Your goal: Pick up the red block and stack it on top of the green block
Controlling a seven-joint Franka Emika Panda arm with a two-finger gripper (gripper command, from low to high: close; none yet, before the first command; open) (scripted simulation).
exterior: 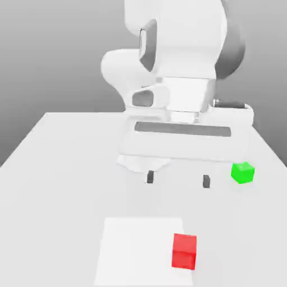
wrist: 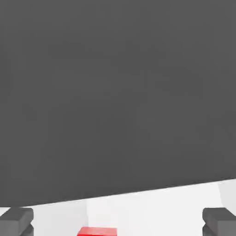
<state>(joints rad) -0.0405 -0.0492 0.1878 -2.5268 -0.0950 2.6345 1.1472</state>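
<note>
Approaching is judged the step in hand: the gripper (exterior: pixel 178 179) hangs with jaws spread wide and empty, the red block (exterior: pixel 184 251) lying on the table (exterior: pixel 61 168) ahead of and below them, untouched. The green block (exterior: pixel 242 172) sits well off to the side of the gripper. A descent centred over the red block is called for. In the hand view the red block (wrist: pixel 97 231) is cut off at the edge.

Pale grey table (exterior: pixel 61 168), whiter square patch (exterior: pixel 134 246), plain grey backdrop (exterior: pixel 56 50)

The red block (exterior: pixel 184 251) lies nearer the camera, the green block (exterior: pixel 242 172) farther back toward the exterior view's right.
</note>
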